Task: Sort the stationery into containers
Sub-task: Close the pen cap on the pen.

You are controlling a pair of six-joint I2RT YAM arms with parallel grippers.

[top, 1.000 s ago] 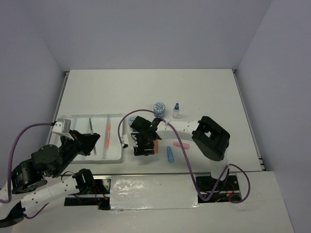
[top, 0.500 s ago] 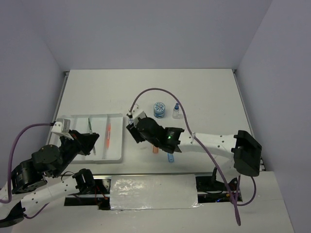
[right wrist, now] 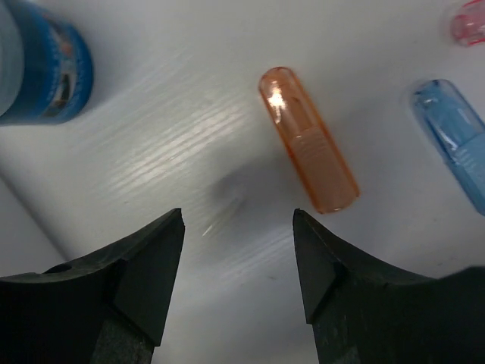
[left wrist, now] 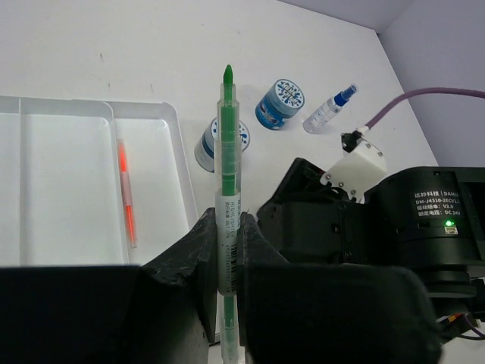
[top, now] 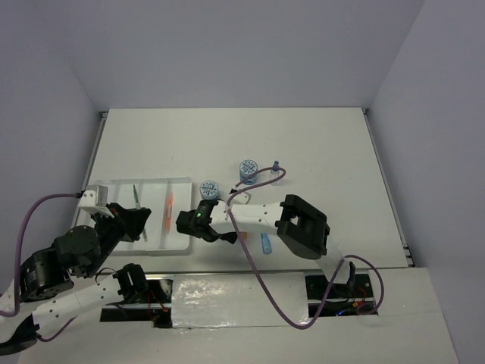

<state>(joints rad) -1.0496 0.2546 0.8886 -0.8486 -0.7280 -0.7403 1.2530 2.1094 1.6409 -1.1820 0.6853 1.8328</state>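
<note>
My left gripper (left wrist: 227, 254) is shut on a thin green pen (left wrist: 226, 144), which points away over the white divided tray (left wrist: 61, 174). From above, that gripper (top: 130, 221) and the green pen (top: 136, 196) hang over the tray (top: 151, 181). An orange pen (top: 168, 211) lies in a right compartment. My right gripper (right wrist: 239, 258) is open and empty just above the table. A short orange marker (right wrist: 308, 140) lies just beyond its right fingertip. Near it lie a blue marker (right wrist: 451, 136) and a pink marker (right wrist: 468, 23).
Two blue-and-white pots (top: 210, 189) (top: 248, 170) and a small blue-capped bottle (top: 275, 171) stand right of the tray. The right arm's black wrist (top: 195, 222) sits close to the tray's right edge. Its purple cable (top: 258, 180) loops over the pots.
The right arm has swung round, and its wrist now sits left of the orange marker, beside the tray. The left gripper has kept the green pen over the tray and barely shifted.
</note>
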